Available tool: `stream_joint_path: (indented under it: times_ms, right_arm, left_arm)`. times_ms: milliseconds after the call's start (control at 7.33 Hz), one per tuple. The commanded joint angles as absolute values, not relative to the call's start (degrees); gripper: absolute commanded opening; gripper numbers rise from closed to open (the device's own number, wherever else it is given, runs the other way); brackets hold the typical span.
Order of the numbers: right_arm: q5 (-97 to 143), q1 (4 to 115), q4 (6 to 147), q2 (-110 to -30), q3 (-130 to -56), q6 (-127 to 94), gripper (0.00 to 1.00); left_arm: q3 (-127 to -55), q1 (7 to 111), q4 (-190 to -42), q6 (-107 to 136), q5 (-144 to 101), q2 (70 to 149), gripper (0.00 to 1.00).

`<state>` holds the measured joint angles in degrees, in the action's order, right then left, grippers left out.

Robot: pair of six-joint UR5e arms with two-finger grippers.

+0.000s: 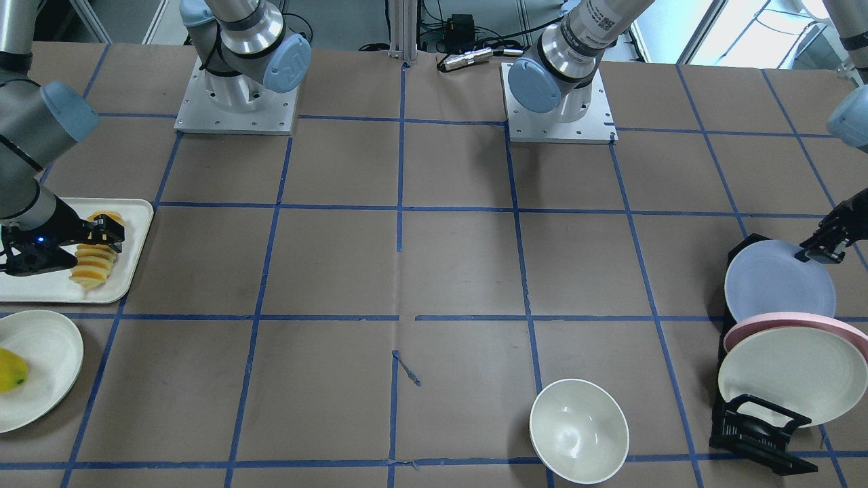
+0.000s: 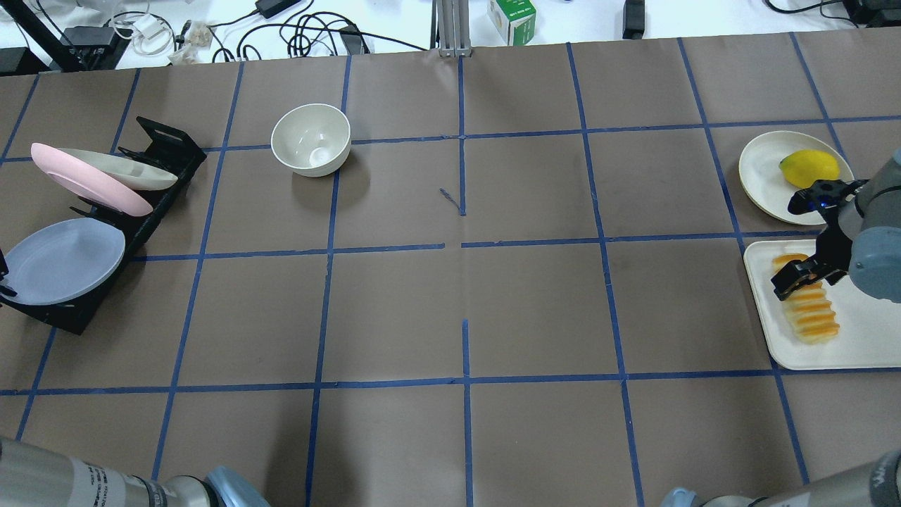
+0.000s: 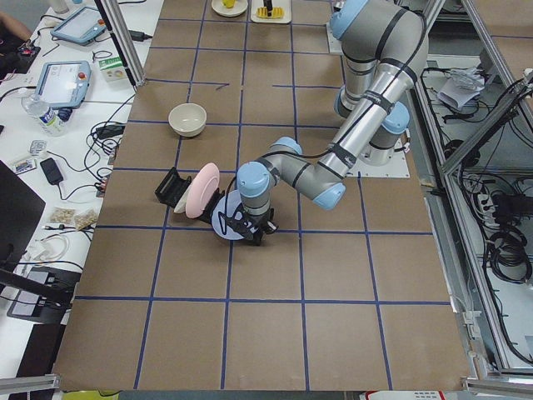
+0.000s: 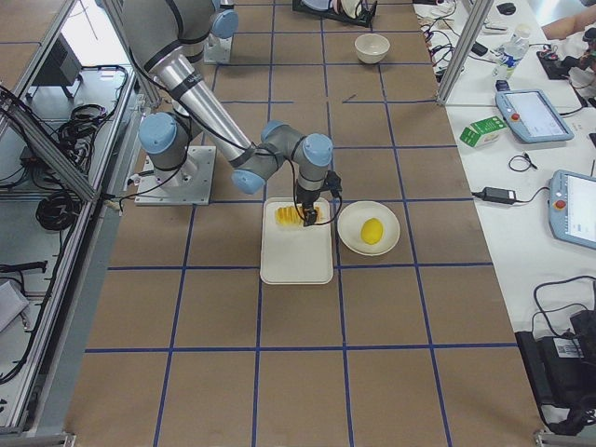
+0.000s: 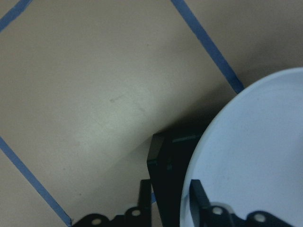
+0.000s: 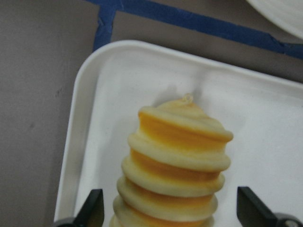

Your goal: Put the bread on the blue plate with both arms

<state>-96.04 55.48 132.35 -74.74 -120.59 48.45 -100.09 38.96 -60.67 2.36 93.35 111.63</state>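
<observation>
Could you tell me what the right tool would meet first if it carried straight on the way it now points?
The bread, most likely: in the wrist view the open right tool straddles its end, with the white tray beneath. How far off it is I cannot judge.

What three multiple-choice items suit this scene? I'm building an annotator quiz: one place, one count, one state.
1. Where on the table is the bread? A. robot's left end B. centre C. robot's right end
2. How many plates stand in the black rack? A. two B. three C. four
3. The right gripper is: A. shut on the bread B. open astride the bread C. shut, empty
Key: C, on the cream tray there; B, blue plate, pink plate, cream-white plate; B, both fingers clear the loaf.
</observation>
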Motion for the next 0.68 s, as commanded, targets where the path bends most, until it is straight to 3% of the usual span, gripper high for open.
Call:
stream_joint_path:
  times_ms: [0, 136, 545]
  right_arm:
    - [-96.06, 55.46, 131.31, -75.15, -120.59, 48.34, 0.06]
    - [-95.98, 55.46, 129.66, -75.32, -119.89, 47.99, 0.0]
    - [-91.68, 58.69, 113.58, -80.86, -109.46, 41.61, 0.0]
  left_arm:
    - [-99.5, 38.76, -64.14, 1.24, 93.69, 110.23, 0.0]
    - [-98.97, 38.59, -67.73, 0.8, 93.95, 109.17, 0.0]
    - [-95.39, 37.44, -80.71, 0.53, 95.78, 102.95, 0.0]
